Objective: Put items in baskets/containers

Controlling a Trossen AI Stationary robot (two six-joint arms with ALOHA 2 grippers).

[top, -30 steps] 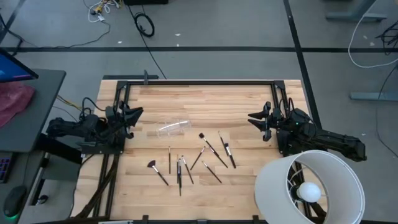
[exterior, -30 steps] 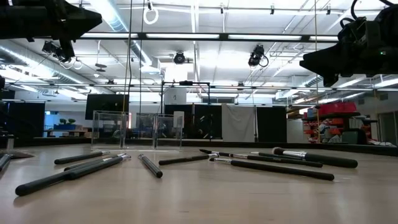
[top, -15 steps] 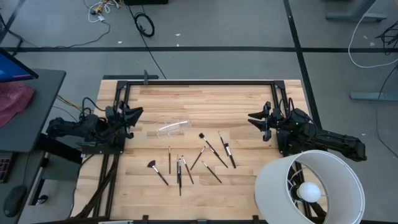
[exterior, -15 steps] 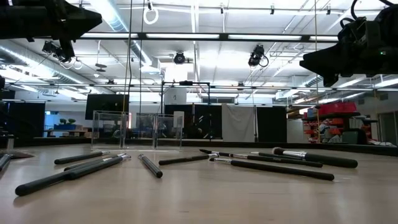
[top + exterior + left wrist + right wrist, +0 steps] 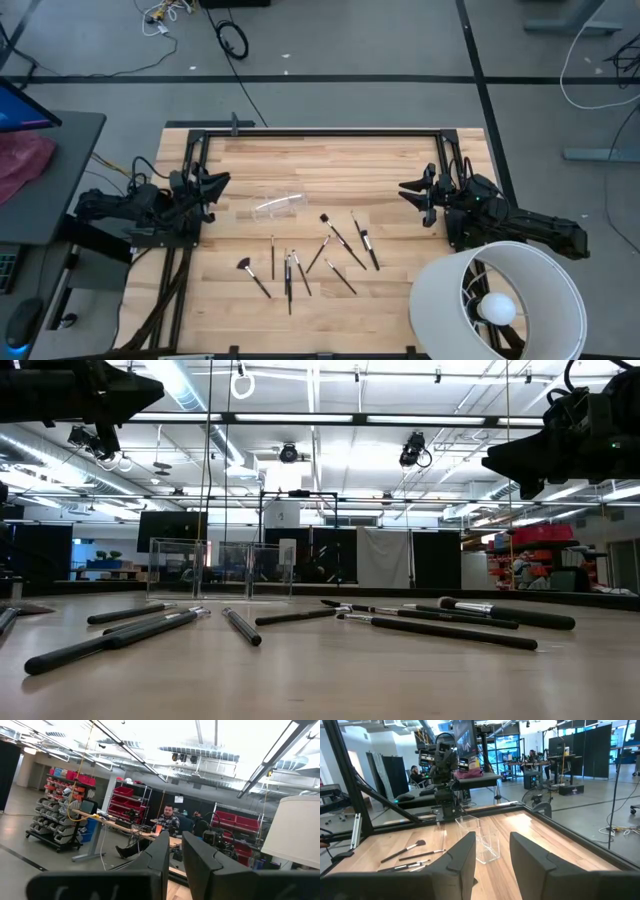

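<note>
Several thin dark makeup brushes (image 5: 305,262) lie scattered flat on the wooden table's near middle; they also show as brushes (image 5: 300,618) in the low view and brushes (image 5: 405,857) in the right wrist view. A clear plastic container (image 5: 278,206) rests on the table just beyond them, seen as the container (image 5: 482,840) from the right wrist and the container (image 5: 220,568) low down. My left gripper (image 5: 222,184) hangs above the table's left edge, its fingers (image 5: 162,857) a narrow gap apart. My right gripper (image 5: 405,190) hangs above the right edge, open (image 5: 492,857). Both hold nothing.
A big white lamp shade (image 5: 497,300) stands at the table's near right corner, beside my right arm. A black frame (image 5: 320,132) runs round the table's edges. Bare wood lies between the container and the far edge. A person (image 5: 170,820) sits in the room beyond.
</note>
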